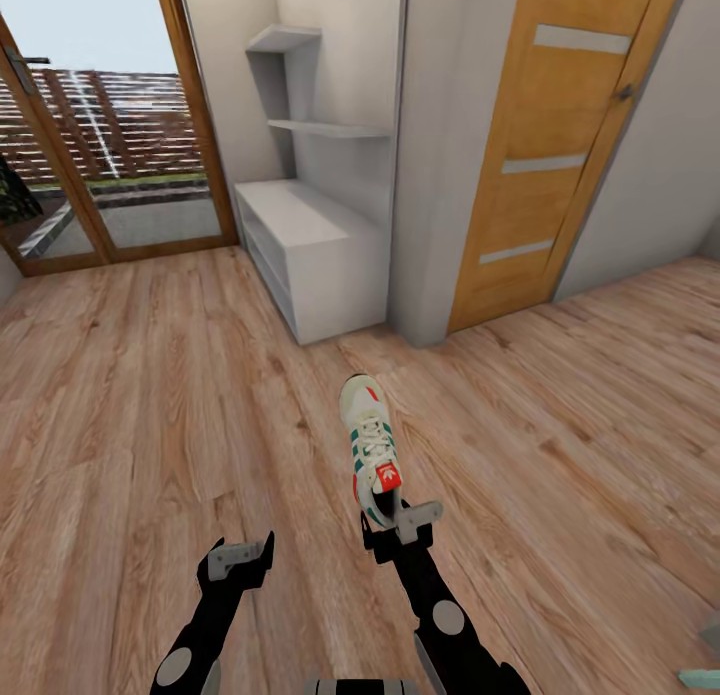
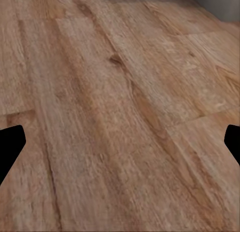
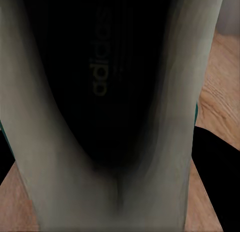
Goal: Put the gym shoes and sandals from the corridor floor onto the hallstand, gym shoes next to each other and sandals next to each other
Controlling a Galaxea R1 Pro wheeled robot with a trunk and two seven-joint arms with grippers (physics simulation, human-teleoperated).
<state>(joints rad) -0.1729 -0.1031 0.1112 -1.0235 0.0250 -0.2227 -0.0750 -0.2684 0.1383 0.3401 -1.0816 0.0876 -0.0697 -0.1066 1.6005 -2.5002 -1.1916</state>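
We see the right gripper (image 1: pixel 400 525) clamped on the heel end of one gym shoe (image 1: pixel 369 443), holding it above the wood floor (image 1: pixel 150 425) with the toe pointing away, toward the shoe rack (image 1: pixel 310 245). The right wrist view looks straight into the shoe's dark opening (image 3: pixel 100 91), cream rim on both sides. The left gripper (image 1: pixel 238 557) hangs low beside the right arm, jaws apart, nothing between them; its wrist view shows bare planks (image 2: pixel 120 117) and two dark fingertips (image 2: pixel 10 147) at the frame edges. The rack stands against the wall, between a glass door (image 1: pixel 110 145) and a wooden door (image 1: pixel 550 145).
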